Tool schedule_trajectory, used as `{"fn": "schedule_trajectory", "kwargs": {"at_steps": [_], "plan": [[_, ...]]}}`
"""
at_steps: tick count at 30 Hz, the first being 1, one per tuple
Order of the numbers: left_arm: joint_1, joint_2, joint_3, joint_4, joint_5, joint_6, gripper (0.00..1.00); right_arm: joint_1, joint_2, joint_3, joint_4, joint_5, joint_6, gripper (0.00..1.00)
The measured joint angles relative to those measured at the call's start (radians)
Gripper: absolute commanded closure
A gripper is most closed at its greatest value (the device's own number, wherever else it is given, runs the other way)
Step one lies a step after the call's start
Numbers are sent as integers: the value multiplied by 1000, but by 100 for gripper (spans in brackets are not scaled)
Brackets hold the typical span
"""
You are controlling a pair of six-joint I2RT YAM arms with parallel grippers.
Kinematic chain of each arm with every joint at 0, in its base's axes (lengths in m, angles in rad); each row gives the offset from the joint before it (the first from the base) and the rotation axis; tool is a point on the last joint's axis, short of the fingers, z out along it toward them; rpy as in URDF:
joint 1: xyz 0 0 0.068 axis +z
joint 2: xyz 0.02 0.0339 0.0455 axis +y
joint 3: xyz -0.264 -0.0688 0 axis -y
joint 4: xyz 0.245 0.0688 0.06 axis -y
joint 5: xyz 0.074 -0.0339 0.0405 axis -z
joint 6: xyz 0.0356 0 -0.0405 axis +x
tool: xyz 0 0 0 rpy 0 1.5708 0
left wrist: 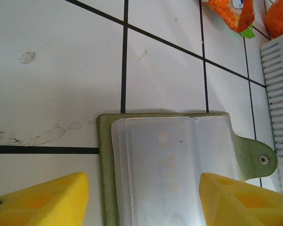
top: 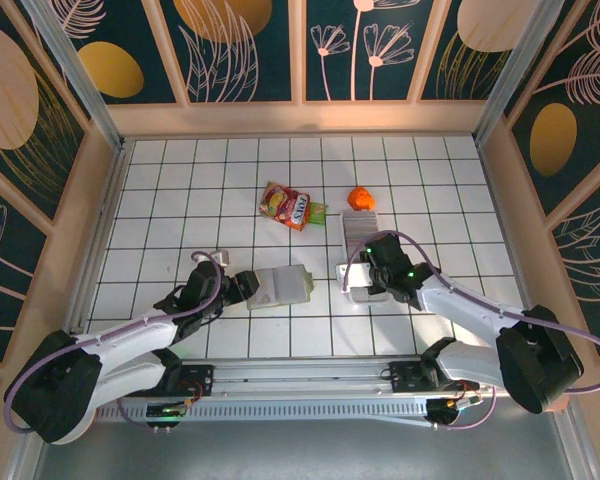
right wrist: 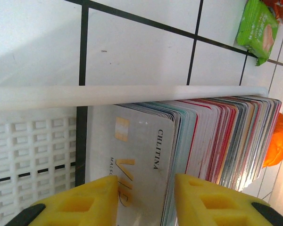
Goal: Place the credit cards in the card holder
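**Remote card-sorting run, pick-up step.** On the tiled table (top: 180, 190), I am judging the job to be at the point of taking a card from the pack.

The white tray (right wrist: 33, 141) is lying with its long axis running away from the arm bases. The credit cards (right wrist: 221, 136) are standing on edge in it, packed face to face along that axis. The front card (right wrist: 137, 155) is showing its printed face to the right gripper (right wrist: 146, 202), whose yellow fingers are straddling it. I cannot tell whether they are pinching it.

Near the tray's left side, the card holder (left wrist: 174, 155) is lying flat and open with its clear sleeves up. Its long axis is running across the table, and its snap tab (left wrist: 257, 157) is pointing toward the tray. The left gripper (left wrist: 144, 188) is hovering over the holder's near end, jaws spread wide and grasping nothing.

Faint lettering is showing through a sleeve, so I cannot rule out a card already inside.

The next move, I reckon, is calling for a pinch on one card alone. After that come a lift clear of the pack and a turn to line the card's edge up with a sleeve mouth.
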Motion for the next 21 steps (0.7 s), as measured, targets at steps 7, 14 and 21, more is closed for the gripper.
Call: {"fn": "schedule_trajectory", "kwargs": {"at_steps": [7,14,21], "plan": [[0,4,0,0,13,0,38,0,-26,0,-8,0,-3,74],[0,11,0,0,14,0,38,1,-38,0,-17,-1,-3,80],[0,16,0,1,14,0,39,2,-60,0,-38,-2,0,87]]}}
